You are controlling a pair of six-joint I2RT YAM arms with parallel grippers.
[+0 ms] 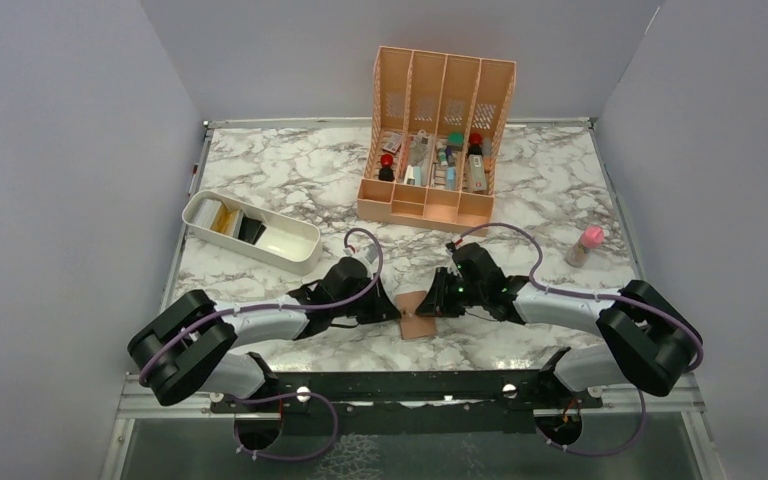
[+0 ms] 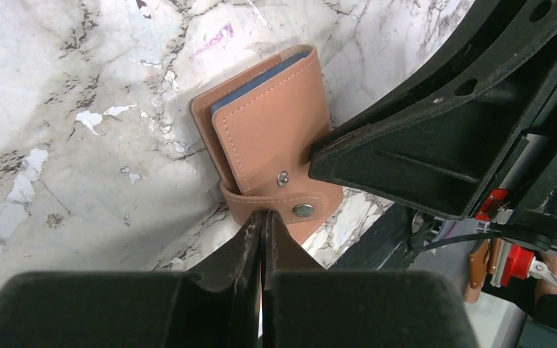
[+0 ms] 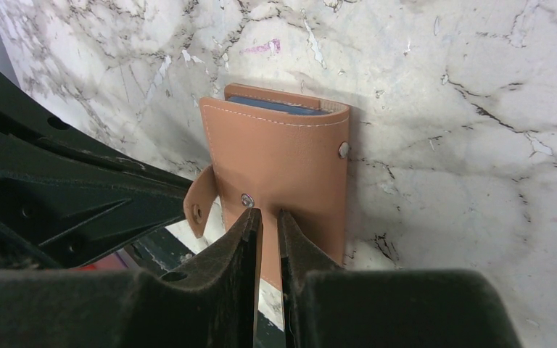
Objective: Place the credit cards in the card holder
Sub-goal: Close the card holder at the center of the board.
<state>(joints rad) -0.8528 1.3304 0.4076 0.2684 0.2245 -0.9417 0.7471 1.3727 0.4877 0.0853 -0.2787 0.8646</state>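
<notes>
The brown card holder lies folded on the marble between my two grippers. In the left wrist view the card holder has its snap tab wrapped round the near edge. My left gripper is shut, its tips against the tab's edge with nothing visible between them. My right gripper is nearly shut over the middle of the card holder, brown leather showing between its fingers. A blue edge shows at the holder's far end. I cannot make out the credit cards as such. From above, the left gripper and right gripper flank the holder.
A tall peach organizer full of small items stands at the back. A white oblong tray with gold and dark flat pieces sits at the left. A small pink-capped bottle stands at the right. Grey walls enclose the table.
</notes>
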